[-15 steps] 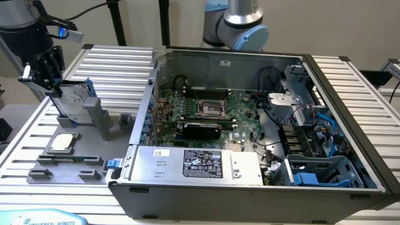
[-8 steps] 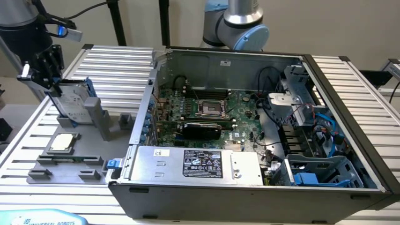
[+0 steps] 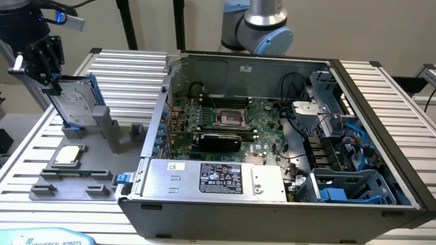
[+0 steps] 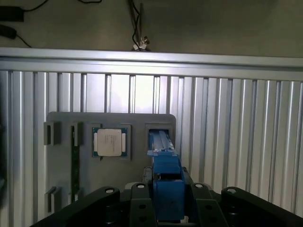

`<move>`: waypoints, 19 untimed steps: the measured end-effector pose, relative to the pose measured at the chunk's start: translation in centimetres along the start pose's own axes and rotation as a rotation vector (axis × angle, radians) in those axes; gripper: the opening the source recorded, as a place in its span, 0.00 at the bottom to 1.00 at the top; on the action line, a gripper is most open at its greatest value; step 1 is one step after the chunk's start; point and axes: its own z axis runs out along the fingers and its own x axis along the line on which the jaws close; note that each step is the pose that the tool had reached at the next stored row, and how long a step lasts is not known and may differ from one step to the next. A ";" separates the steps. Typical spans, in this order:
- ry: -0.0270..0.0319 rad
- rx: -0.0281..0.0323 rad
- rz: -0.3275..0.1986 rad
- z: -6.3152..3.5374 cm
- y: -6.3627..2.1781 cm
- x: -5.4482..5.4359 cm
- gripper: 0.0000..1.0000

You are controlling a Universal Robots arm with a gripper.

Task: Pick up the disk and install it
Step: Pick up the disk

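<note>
disk [image 3: 73, 102] is seen standing on its end at the exterior view's left, over the grey holder tray [image 3: 75, 171] that is laid on the ribbed metal table [image 3: 129, 71], just beside the open computer case [image 3: 272, 214]. it is clamped near its top by the gripper [image 3: 49, 76], and in the wrist view its blue rail is pinched between the black fingers [image 4: 137, 208]. whether its low end is sat in the tray's slot or is lifted just clear of it cannot be told. a small square chip [image 3: 68, 154] is seen lying flat on the same tray. the disk is judged to be heavy for its size and stiff, so it is not bent by a squeeze, but it can be hurt by a bump or a drop. its metal sides are likely smooth and slippy, so it is best held by the blue plastic rail on its thin edges, not by the face with the white label.
</note>
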 end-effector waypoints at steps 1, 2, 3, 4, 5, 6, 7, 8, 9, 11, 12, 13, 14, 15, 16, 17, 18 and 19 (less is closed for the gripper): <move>0.0001 0.0000 0.000 -0.45 0.00 0.0 0.33; 0.0001 -0.0001 0.000 -0.93 0.01 0.0 0.33; 0.0000 -0.0001 0.000 -1.38 0.01 0.0 0.33; 0.0001 -0.0001 0.000 -1.83 0.01 0.0 0.33; 0.0000 -0.0001 0.000 -2.28 0.01 0.0 0.33; 0.0000 0.0001 0.000 -2.72 0.00 0.0 0.33; 0.0001 -0.0001 0.000 -3.22 -0.02 0.0 0.33; 0.0000 0.0000 0.000 -3.67 -0.04 0.0 0.33; 0.0000 0.0000 0.000 -4.11 -0.07 0.0 0.33; 0.0000 -0.0001 0.000 -5.02 -0.16 0.0 0.33; 0.0001 -0.0002 0.000 -5.47 -0.23 0.0 0.33; 0.0001 -0.0002 0.000 -5.95 -0.33 0.0 0.33; 0.0000 0.0000 0.000 -6.40 -0.45 0.0 0.33; 0.0001 -0.0001 0.000 -6.87 -0.59 0.0 0.33; 0.0000 0.0000 0.000 -7.32 -0.77 0.0 0.33; 0.0001 -0.0001 0.000 -7.77 -1.00 0.0 0.33; 0.0001 -0.0001 0.000 -8.23 -1.28 0.0 0.33; 0.0001 0.0000 0.000 -8.68 -1.61 0.0 0.33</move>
